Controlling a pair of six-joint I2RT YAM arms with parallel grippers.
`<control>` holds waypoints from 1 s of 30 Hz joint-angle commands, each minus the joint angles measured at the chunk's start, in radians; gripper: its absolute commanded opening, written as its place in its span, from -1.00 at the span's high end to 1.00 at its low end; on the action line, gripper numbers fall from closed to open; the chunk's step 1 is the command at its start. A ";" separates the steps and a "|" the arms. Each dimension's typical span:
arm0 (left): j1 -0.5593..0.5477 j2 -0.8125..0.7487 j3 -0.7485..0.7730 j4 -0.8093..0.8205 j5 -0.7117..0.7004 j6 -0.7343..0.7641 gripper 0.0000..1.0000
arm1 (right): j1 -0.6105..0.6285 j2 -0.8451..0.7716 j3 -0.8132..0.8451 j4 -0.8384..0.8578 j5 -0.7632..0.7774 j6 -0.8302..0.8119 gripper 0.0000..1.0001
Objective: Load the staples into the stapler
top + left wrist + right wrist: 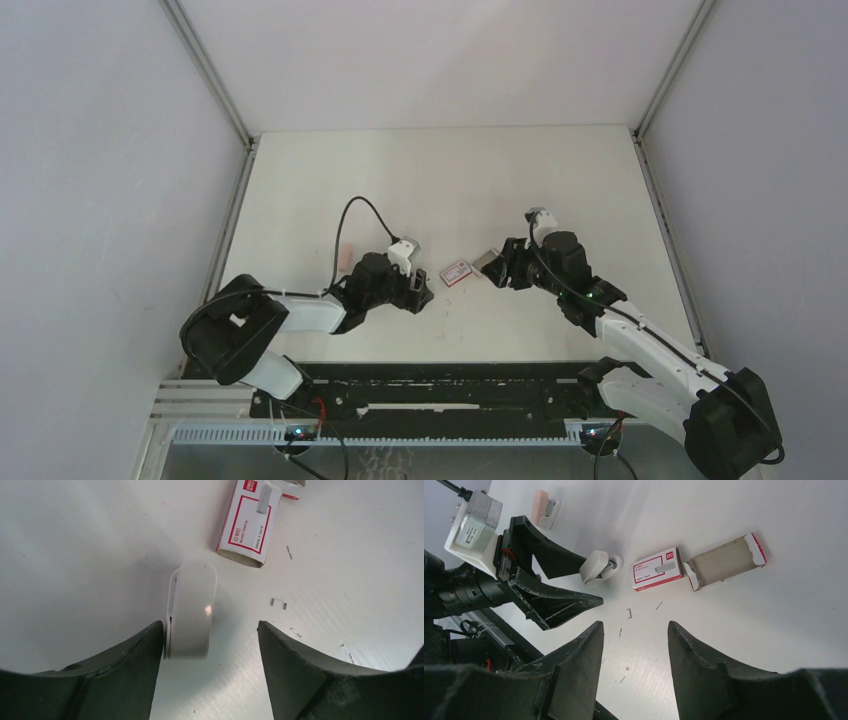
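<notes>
Two claws hung low over the white counter (400,180). The left claw (210,627) had its two fingers apart. The one white stapler (190,610) lay between them in the middle of the left wrist view. It touched the finger on the left of the frame, with a clear gap to the other finger, so nothing was clamped. The right claw (635,626) was spread too, its two fingers holding nothing.

One red-and-white box sleeve (649,574) lay at the upper centre of the right wrist view, just right of the stapler. One short strip of staples (665,567) was printed on top of that sleeve. One grey tray (724,562) lay outside the sleeve, close to its right end. It was empty.

Four loose staples (279,601) could be counted, scattered on the counter at the right of the left wrist view. One small pink item (543,514) with a metal part sat in the upper left of the right wrist view, well apart from the box.
</notes>
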 commanded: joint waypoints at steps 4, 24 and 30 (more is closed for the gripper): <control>-0.069 -0.039 0.017 -0.078 -0.186 0.071 -0.12 | -0.013 -0.013 -0.001 0.030 -0.006 -0.015 -0.03; -0.282 -0.265 0.054 -0.070 -0.152 0.058 1.00 | 0.050 0.137 -0.001 0.232 -0.192 0.309 -0.50; -0.307 -0.301 0.072 -0.079 -0.129 0.048 1.00 | 0.111 0.185 0.006 0.337 -0.214 0.388 -0.52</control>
